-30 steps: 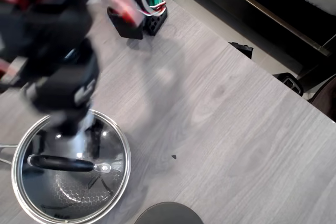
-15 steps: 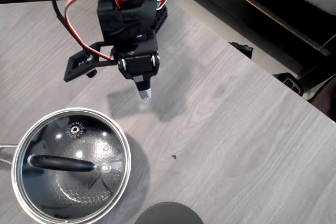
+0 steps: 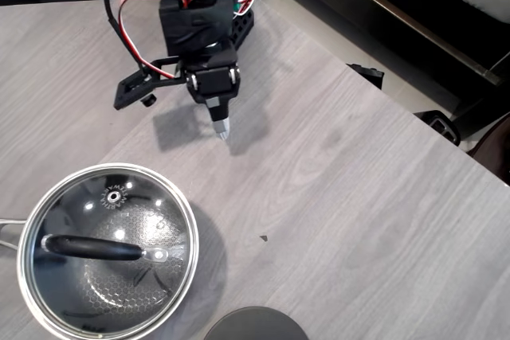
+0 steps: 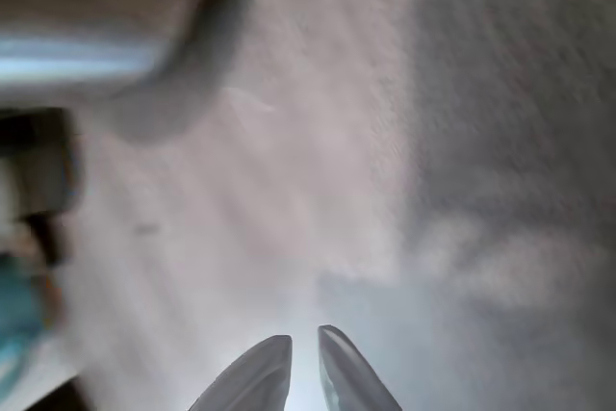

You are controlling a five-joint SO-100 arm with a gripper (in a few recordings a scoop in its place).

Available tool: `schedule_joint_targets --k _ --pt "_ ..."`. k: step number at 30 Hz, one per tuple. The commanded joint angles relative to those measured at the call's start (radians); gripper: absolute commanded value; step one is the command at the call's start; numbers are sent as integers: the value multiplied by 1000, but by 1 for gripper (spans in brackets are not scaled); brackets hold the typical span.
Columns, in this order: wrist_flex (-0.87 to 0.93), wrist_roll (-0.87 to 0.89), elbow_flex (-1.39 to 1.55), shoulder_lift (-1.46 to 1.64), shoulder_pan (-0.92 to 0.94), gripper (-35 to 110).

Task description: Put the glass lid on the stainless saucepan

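Overhead view, left to right. At the lower left of the frame stands the round shiny stainless saucepan (image 3: 24,276) with a dark honeycomb-patterned inside, its thin steel handle running off the left edge. The round clear glass lid (image 3: 119,256) with a steel rim sits on the pan, inside the pan's rim; its black bar handle lies across the middle and a small steam vent shows near its upper edge. At the bottom edge, just right of the pan and apart from it, a dark grey opaque round disc (image 3: 255,324) is cut off by the frame. In the upper left centre, the black arm with red and white wires reaches over the grey wood-grain table (image 3: 358,212); its gripper (image 3: 222,130) points down toward bare table, well apart from the pan and holding nothing. The table between gripper and pan carries nothing. At the right edge, beyond the table's edge, are small dark fittings, too small to identify.

Wrist view. The picture is blurred. The two pale fingertips (image 4: 258,377) at the bottom centre stand almost together, a narrow gap between the jaws, over the grey table surface.
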Motion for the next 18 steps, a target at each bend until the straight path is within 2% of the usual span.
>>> schedule_joint_targets --k 1,18 --pt "18 6 52 26 6 0" --pt "69 17 52 28 49 0"
